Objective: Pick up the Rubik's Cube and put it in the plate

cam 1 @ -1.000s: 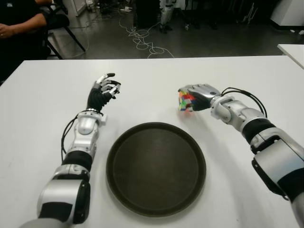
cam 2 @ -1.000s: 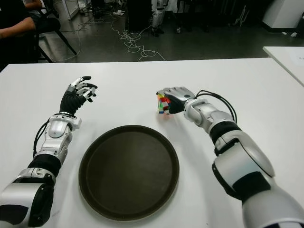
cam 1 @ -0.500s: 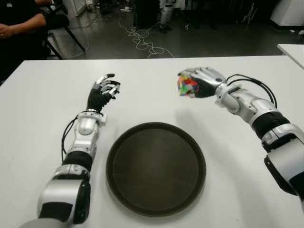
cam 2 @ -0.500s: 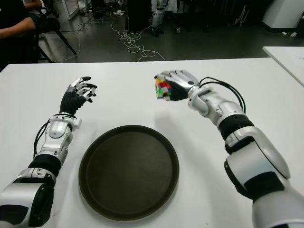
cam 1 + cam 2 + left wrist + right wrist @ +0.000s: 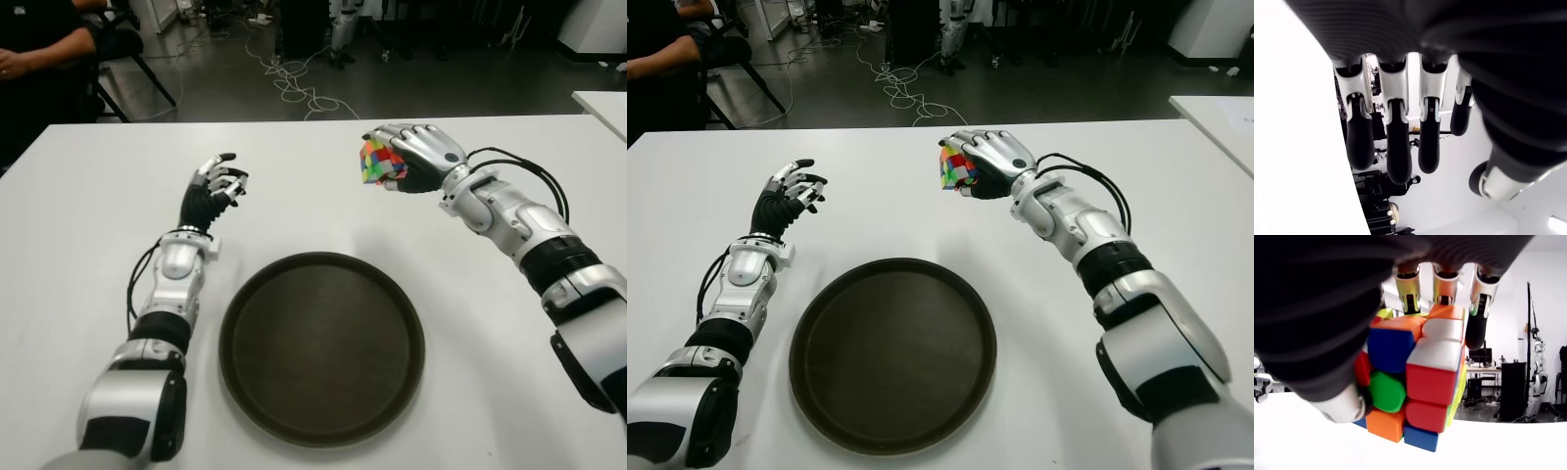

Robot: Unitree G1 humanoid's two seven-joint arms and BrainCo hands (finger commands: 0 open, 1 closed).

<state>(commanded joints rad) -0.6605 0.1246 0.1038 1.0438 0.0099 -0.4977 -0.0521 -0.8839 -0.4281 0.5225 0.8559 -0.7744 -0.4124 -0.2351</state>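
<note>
1. Two hands are seen over a white desk [image 5: 88,206], with the round dark plate [image 5: 321,347] taken as the landmark.
2. The Rubik's Cube [image 5: 381,163] is held clear of the desk in the right hand [image 5: 416,164], beyond the plate's far rim and slightly to its right.
3. The right hand's fingers [image 5: 1481,316] are curled over the cube's top and far side, with the thumb pressed against the opposite face, as shown in the right wrist view.
4. The left hand [image 5: 214,186] is seen beyond the plate's left rim, raised, holding nothing.
5. Its fingers [image 5: 1393,152] are loosely bent and parted, with nothing between them.
6. The plate lies flat on the desk, near its front edge.
7. Behind the desk a dark floor with loose white cables [image 5: 294,83] is seen, and a seated person [image 5: 39,49] at the far left.
8. The corner of a second white table [image 5: 602,103] is visible at the right.
</note>
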